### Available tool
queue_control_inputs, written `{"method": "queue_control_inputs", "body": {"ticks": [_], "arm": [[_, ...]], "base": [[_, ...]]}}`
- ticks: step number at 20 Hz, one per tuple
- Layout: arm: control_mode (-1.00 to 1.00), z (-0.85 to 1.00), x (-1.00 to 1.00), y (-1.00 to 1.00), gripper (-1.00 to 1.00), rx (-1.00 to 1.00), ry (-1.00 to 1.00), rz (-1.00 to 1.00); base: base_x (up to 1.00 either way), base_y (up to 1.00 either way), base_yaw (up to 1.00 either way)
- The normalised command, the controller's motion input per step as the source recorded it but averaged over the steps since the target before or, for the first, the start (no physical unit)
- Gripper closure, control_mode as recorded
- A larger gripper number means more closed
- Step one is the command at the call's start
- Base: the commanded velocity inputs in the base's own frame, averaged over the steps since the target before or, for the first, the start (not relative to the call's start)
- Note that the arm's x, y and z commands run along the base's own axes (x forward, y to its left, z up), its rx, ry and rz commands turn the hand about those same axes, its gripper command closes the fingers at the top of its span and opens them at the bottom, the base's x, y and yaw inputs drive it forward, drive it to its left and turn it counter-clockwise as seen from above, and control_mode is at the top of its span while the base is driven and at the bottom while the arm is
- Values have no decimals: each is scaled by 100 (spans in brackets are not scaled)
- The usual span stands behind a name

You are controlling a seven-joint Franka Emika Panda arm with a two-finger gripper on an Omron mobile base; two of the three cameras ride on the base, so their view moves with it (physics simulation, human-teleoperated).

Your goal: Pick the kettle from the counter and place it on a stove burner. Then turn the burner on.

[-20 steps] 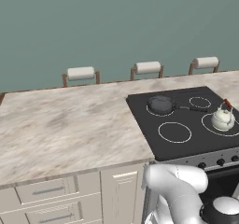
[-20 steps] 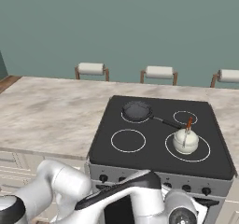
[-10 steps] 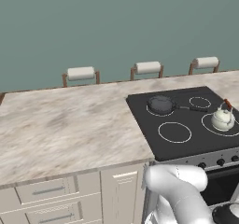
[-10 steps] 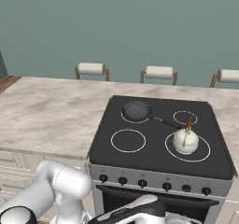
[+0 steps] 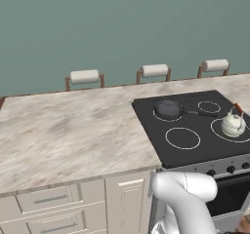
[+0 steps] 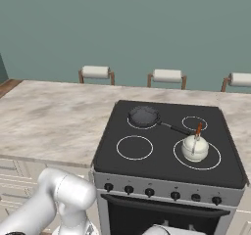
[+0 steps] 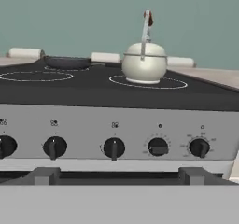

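Note:
The cream-white kettle point(image 6: 195, 147) stands upright inside the front right stove burner point(image 6: 213, 161), a large white ring on the black glass, and nothing touches it. The left base view has the kettle point(image 5: 232, 125) on the burner point(image 5: 217, 130) near the right edge. From the hand view the kettle point(image 7: 144, 62) rises above the burner point(image 7: 173, 83), and a row of dark knobs point(image 7: 114, 148) runs along the stove's front panel below. My hand sits low in front of that panel, facing it, with the jaws wide apart and holding nothing. The marbled counter point(image 5: 73, 130) lies left of the stove.
A dark frying pan point(image 6: 144, 115) with a long black handle rests on the back left burner. The front left ring point(image 6: 135, 147) is bare. Several control knobs point(image 6: 149, 192) line the stove front. Three stools point(image 6: 167, 76) stand behind the counter.
The arm has sunk lower in both base views, and its hand has dropped toward the bottom edge in front of the stove. The kettle and the pan have not moved.

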Motion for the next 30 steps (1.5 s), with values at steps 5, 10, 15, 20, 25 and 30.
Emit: {"method": "queue_control_inputs", "body": {"ticks": [5,10,15,20,25,30], "arm": [[-100,0,14,8,-100,-2,-13,-4],[-100,0,24,23,-100,-1,0,-7],[-100,0,20,24,-100,-3,0,0],[-100,0,20,5,-100,-1,0,0],[-100,0,26,0,-100,0,0,0],[-100,0,31,0,-100,0,0,0]], "base": [[0,0,0],[0,0,0],[0,0,0],[0,0,0],[0,0,0],[0,0,0]]}}
